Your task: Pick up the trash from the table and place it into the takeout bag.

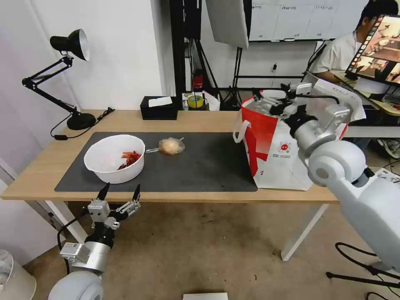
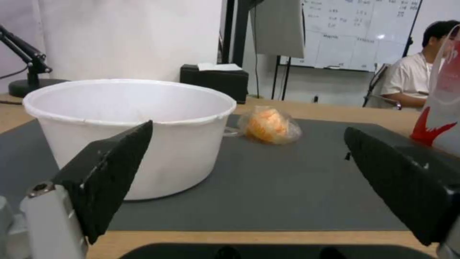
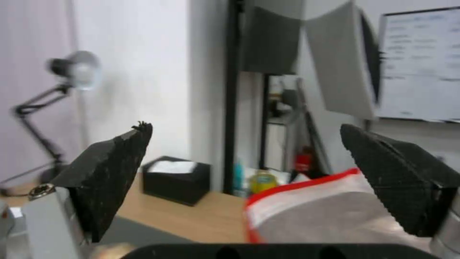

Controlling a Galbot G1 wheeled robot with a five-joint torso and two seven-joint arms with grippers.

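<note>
L gripper (image 1: pixel 119 190) agape, empty | R gripper (image 1: pixel 273 100) agape over takeout bag (image 1: pixel 275 154) | white bowl (image 1: pixel 114 158), red shells

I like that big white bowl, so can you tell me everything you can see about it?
The white bowl is round and deep, of smooth plastic by its look, with a thin rolled rim. It stands upright on the dark grey mat, near the table's front edge. Inside lie a few red crayfish shells; most of the bowl is bare. A bagged bun lies just beside it. The left hand, open, hovers in front of the bowl, not touching it.
</note>
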